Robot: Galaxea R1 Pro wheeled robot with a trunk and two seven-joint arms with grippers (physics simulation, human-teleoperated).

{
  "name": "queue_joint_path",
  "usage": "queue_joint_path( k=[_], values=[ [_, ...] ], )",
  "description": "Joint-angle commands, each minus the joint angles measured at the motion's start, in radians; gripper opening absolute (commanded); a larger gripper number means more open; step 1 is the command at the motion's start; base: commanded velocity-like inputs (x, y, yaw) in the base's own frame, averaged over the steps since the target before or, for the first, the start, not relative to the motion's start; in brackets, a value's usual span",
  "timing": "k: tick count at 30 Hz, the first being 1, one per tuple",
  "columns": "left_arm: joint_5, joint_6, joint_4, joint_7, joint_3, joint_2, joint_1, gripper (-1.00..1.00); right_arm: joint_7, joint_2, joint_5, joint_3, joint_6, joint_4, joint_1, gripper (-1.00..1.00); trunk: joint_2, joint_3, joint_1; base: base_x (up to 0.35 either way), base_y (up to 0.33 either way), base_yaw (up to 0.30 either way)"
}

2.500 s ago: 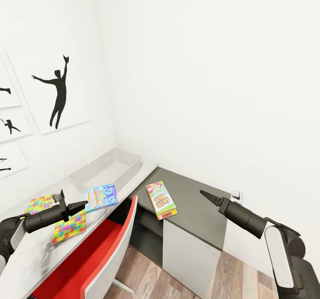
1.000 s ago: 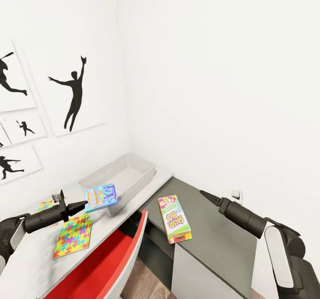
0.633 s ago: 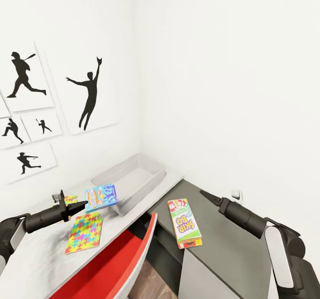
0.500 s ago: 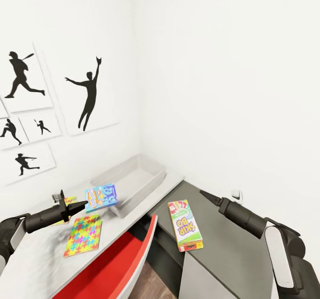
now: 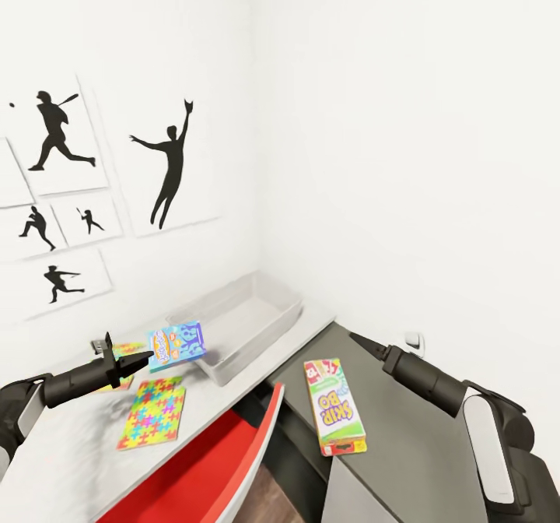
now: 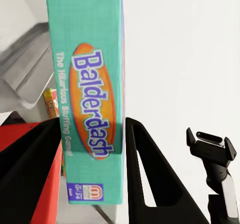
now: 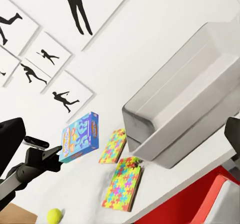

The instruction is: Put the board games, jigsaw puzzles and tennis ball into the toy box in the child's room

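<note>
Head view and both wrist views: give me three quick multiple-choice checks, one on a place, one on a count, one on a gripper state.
1. Where does the white-green SKIP-BO game box lie?
A. inside the light-grey toy box
B. on the dark grey surface right of the pale table
C. on the red chair

2. How many multicoloured jigsaw puzzle boards lie on the pale mottled table?
A. one
B. two
C. four

3. What is the left gripper doing?
A. open and empty
B. shut on the tennis ball
C. shut on the blue Balderdash game box

Answers: 1 B, it lies flat on the dark top. 2 B, the right wrist view shows two. 3 C, both fingers press the box's sides.
</note>
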Motion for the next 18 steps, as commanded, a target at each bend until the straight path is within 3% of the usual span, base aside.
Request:
queue_joint_path(
  k=[1,13,18],
  values=[
    [0.0,0.01,0.0,-0.003,0.001,0.0,-0.001,-1.0,0.004,0.0,0.001,-0.002,0.005,0.0,-0.001,1.0,-0.002,-0.002,0.001,0.148,-0.123,0.277],
    [0.001,0.01,0.0,-0.003,0.0,0.0,-0.001,-1.0,0.003,0.0,0.001,-0.002,0.005,-0.001,-0.001,1.0,-0.002,-0.002,0.001,0.091,-0.047,0.282],
    [0.001,0.01,0.0,-0.003,0.001,-0.001,-0.001,-1.0,0.003,0.0,0.001,-0.002,0.005,-0.001,-0.001,1.0,-0.002,-0.002,0.001,0.145,-0.006,0.112]
  ],
)
